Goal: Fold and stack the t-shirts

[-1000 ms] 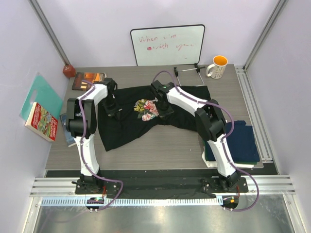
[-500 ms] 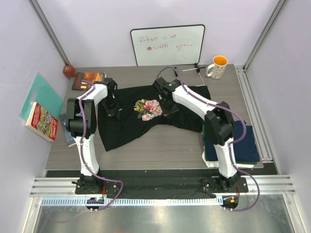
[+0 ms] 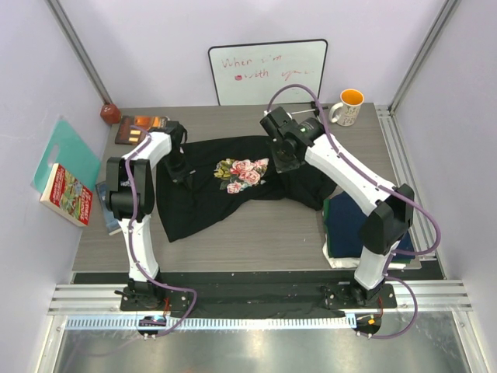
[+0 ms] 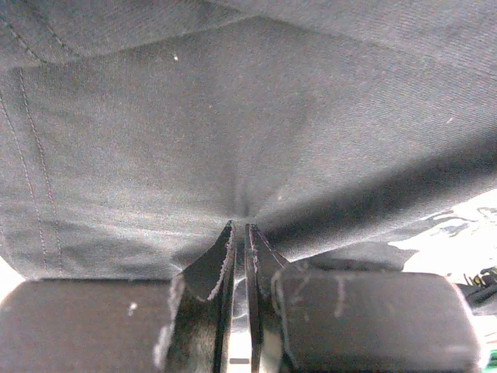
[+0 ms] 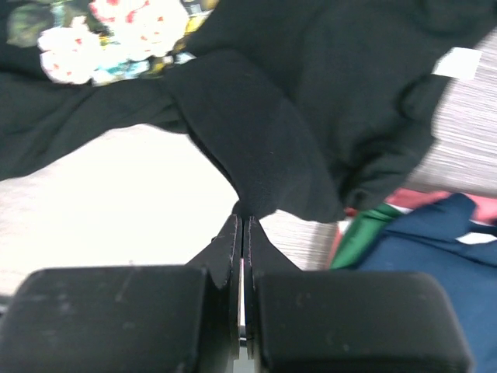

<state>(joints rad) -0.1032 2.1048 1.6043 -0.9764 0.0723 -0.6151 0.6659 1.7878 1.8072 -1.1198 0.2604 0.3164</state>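
Across the middle of the table (image 3: 256, 233) lies the black shirt (image 3: 194, 206), spread out but rumpled, with its print (image 3: 245, 172) facing up. The left hand (image 4: 239, 229) is closed tight on a small pinch of cloth at the shirt's left side. The right hand (image 5: 242, 214) is clamped just as tight on a fold towards its right, and in the wrist view that fold hangs clear of the table. Folded shirts sit in a stack (image 3: 345, 225) at the near right, navy on top and a green shirt (image 5: 361, 233) showing beneath. The black shirt's right end bunches just beside the stack; I cannot tell whether they touch.

Both grips look thin, so a sharp pull could tug the cloth out of either hand. If the two hands move unevenly, the shirt would likely twist and fold crooked, creasing the print. The bunched right end is the bigger worry: carried towards the near right, it could drag across the stack and knock the folded shirts askew.
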